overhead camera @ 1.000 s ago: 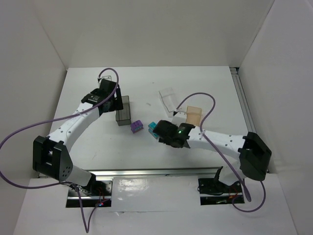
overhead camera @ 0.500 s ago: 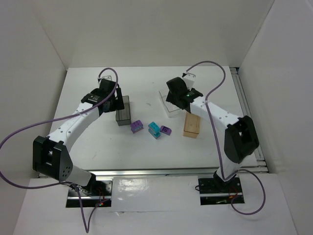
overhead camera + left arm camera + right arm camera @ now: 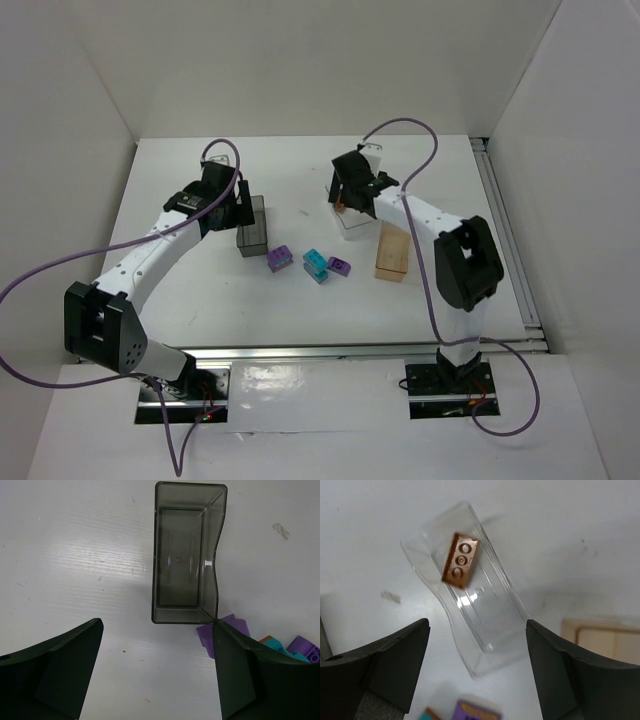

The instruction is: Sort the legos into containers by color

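Note:
The clear box (image 3: 487, 630) holds the flat orange-brown plate (image 3: 461, 560). My right gripper (image 3: 477, 630) hangs open and empty above it, at the back of the table in the top view (image 3: 347, 195). The smoky dark grey box (image 3: 187, 555) is empty. My left gripper (image 3: 157, 625) is open just beside its far end, also in the top view (image 3: 232, 200). A purple brick (image 3: 279, 259), the cyan brick (image 3: 316, 265) and a second purple brick (image 3: 339, 266) lie in a row mid-table. The tan-brown box (image 3: 392, 252) stands right of them.
White walls close in the table on the left, back and right. A metal rail (image 3: 505, 230) runs along the right edge. Purple cables loop over both arms.
My right arm has swung from the bricks in the middle back to the clear box, where the orange-brown plate now lies. The second purple brick is uncovered. My left arm has not moved.

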